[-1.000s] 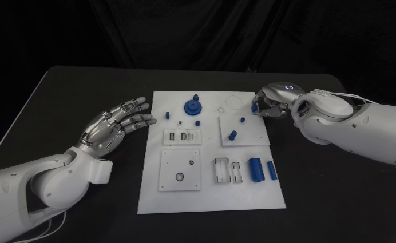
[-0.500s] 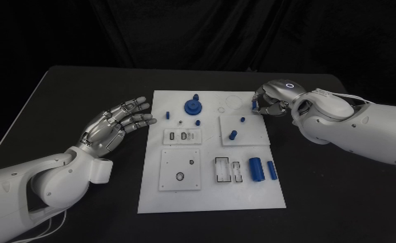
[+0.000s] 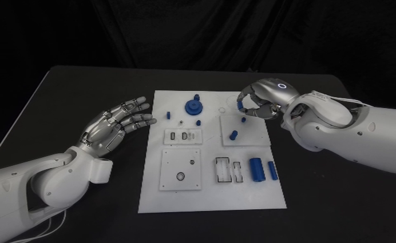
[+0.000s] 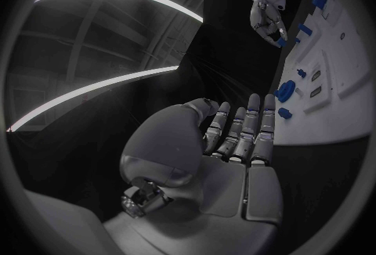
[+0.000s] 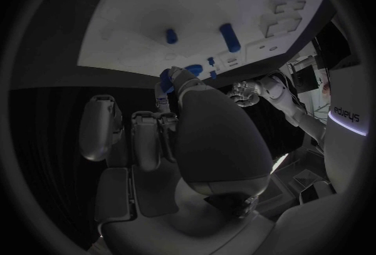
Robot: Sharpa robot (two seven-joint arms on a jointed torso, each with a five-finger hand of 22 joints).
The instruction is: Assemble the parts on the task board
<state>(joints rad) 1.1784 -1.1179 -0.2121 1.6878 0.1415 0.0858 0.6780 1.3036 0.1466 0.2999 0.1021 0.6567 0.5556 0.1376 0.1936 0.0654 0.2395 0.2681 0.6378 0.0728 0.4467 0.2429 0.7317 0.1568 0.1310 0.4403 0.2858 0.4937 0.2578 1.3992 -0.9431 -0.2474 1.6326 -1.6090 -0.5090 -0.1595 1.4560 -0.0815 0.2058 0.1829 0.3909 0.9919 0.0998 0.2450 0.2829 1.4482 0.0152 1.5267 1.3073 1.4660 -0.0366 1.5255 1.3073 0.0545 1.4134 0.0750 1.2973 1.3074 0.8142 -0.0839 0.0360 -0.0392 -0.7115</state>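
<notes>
Parts (image 3: 257, 169) on the task board (image 3: 211, 197) look small, stiff and light, best pinched mid-body; right hand (image 3: 252, 101) hovers curled, pinching a small blue peg, left hand (image 3: 115, 124) spread, holding nothing.

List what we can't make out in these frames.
- Right hand, head view: its own fingers hide some of the small blue peg it holds.
- Board slots: too small to read whether filled.
- Left hand: palm underside hidden.
</notes>
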